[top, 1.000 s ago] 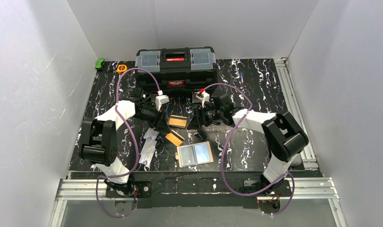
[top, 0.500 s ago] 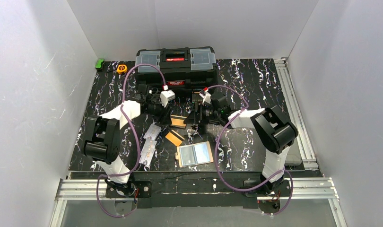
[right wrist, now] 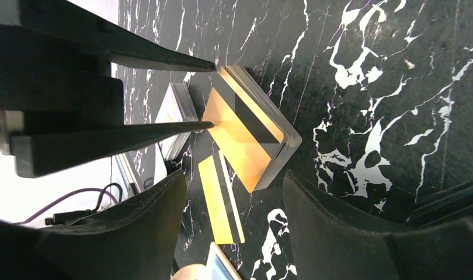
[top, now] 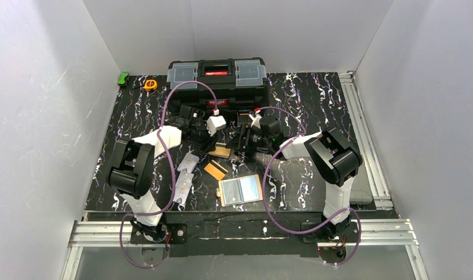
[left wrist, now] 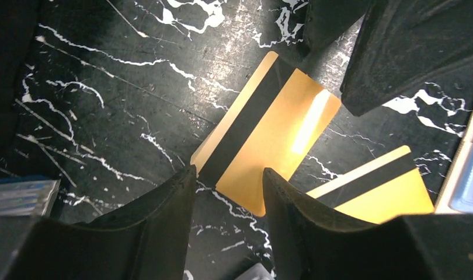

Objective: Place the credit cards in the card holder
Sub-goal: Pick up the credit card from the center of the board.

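Observation:
A stack of gold credit cards (left wrist: 269,128) with a dark stripe on top lies flat on the black marbled table; it also shows in the top view (top: 221,151) and the right wrist view (right wrist: 251,134). A single yellow striped card (left wrist: 380,189) (top: 215,170) (right wrist: 219,198) lies beside it. The card holder (top: 240,189) lies open nearer the front, clear pockets up. My left gripper (left wrist: 229,173) (top: 212,144) is open, its fingertips (right wrist: 211,123) at the stack's left edge. My right gripper (right wrist: 234,175) (top: 238,150) is open over the stack's right side, holding nothing.
A big black toolbox (top: 216,79) stands at the back centre, close behind both grippers. Pale flat packets (top: 184,175) lie left of the single card. A green object (top: 123,77) and an orange tape measure (top: 150,84) sit at the back left corner.
Both grippers have closed in on the card stack: the left wrist has swung right and forward, the right wrist has moved left. The cards and holder have not moved.

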Tool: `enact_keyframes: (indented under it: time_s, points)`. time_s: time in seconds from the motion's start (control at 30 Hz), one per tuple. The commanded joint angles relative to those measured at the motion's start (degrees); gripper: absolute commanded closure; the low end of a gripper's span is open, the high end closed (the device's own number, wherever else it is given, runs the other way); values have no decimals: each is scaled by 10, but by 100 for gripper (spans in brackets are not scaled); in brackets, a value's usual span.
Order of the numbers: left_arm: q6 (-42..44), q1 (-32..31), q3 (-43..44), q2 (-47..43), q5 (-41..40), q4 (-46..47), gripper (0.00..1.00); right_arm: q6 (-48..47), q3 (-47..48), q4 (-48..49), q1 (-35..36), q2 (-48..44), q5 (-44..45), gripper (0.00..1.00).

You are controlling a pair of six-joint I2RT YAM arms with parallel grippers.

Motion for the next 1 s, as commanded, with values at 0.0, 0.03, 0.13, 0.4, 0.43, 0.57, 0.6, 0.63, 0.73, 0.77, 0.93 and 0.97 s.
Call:
enact_keyframes:
  time_s: [0.0,0.03,0.13,0.4,0.43,0.57,0.6,0.63,0.73,0.77,0.93,0.97]
  points:
    - [17,-17,-1,17,-23,23,55,17,-6,41,3,7,13,32]
    - [18,-22,-1,19,-28,25,55,17,-7,41,4,8,13,32]
    - [21,-30,-2,26,-32,27,55,21,-8,42,4,11,15,32]
    - [42,-41,2,25,-19,-10,56,38,-15,53,4,24,15,33]
    - [37,-41,6,22,-19,-17,56,40,-17,58,5,26,15,33]
    - [13,-29,32,4,-24,-38,56,41,-14,63,6,29,14,33]
    - [11,-23,37,1,-25,-43,56,41,-13,63,6,30,14,33]
    - [10,-16,40,-3,-26,-44,56,42,-10,63,7,32,14,33]
    - [21,-6,39,-4,-42,-29,55,45,-5,64,10,36,13,33]
    - [27,-6,36,-4,-48,-25,55,46,-4,65,10,37,12,34]
    - [39,-9,15,2,-71,6,55,47,-3,65,12,38,12,34]
    - [43,-13,11,5,-80,13,55,47,-3,66,12,39,12,34]
